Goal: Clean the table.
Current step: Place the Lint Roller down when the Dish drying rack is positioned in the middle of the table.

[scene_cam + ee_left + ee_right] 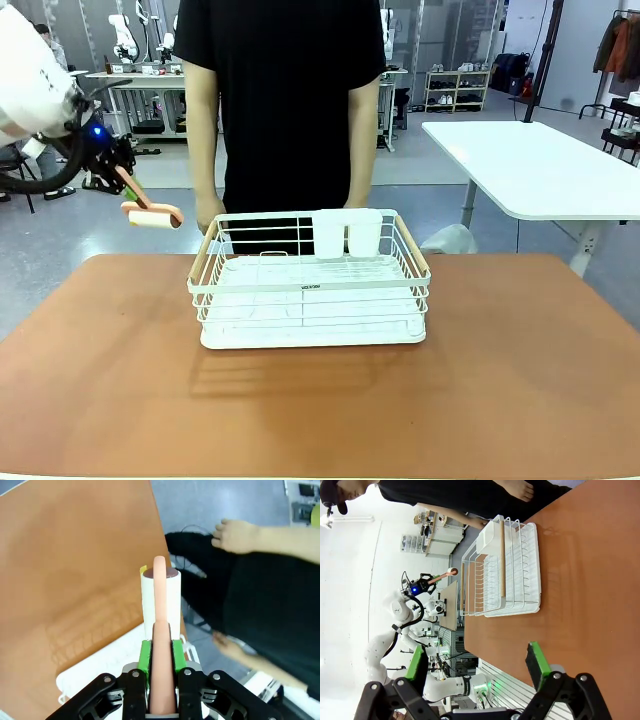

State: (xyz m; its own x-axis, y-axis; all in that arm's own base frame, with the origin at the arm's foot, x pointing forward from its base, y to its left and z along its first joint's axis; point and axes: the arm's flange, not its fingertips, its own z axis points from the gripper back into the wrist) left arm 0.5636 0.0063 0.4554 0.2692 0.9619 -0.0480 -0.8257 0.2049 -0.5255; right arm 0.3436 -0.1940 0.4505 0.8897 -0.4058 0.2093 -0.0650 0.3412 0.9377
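Note:
The terracotta table (520, 370) spreads across the front view, also seen in the left wrist view (75, 555) and the right wrist view (590, 580). My left gripper (118, 172) hovers above the table's far left corner, shut on the salmon handle of a lint roller (152, 216) with a white roll (160, 600). In the left wrist view the green pads (145, 656) clamp the handle (162, 670). My right gripper (477, 662) stands open above the table, nothing between its fingers.
A white wire rack (310, 290) with wooden handles and two white cups (345, 232) sits mid-table. A person in black stands behind it, hands (208, 212) near the rack's back edge. A white-topped table (540, 165) stands at the back right.

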